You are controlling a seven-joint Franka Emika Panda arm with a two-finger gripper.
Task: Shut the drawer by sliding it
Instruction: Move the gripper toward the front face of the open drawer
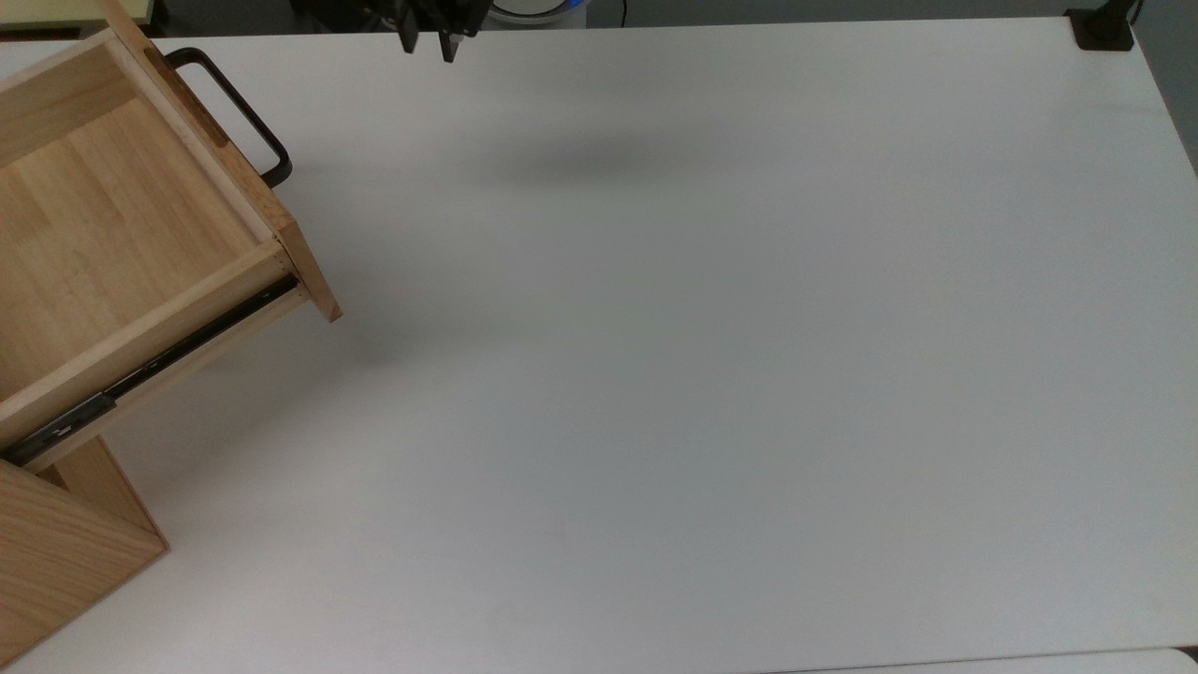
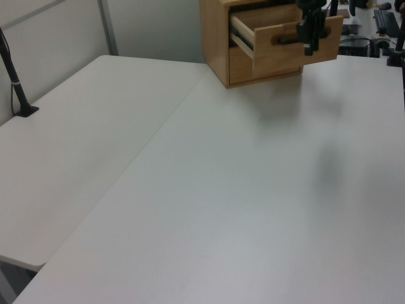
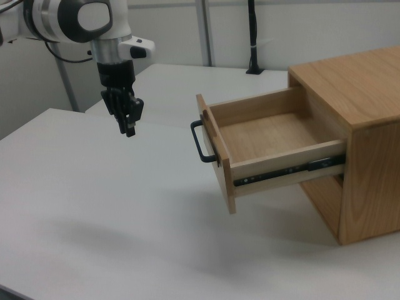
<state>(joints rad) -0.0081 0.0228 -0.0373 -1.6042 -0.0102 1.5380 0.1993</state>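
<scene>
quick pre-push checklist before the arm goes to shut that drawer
1. Drawer pulled well out of the cabinet: ok.
2. Drawer holds nothing that could jam: ok.
3. Gripper carries nothing, fingers close together: ok.
4. Gripper touching the front panel or handle: not ok, it hangs apart above the table.
5. Table between gripper and handle unobstructed: ok.
6. Side rail straight: ok.

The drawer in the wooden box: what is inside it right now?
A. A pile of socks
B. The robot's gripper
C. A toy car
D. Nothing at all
D. The drawer is pulled out of the cabinet and just its bare wood bottom shows, while the gripper hangs in the air over the white table, off to the right view's left of the black handle.
</scene>
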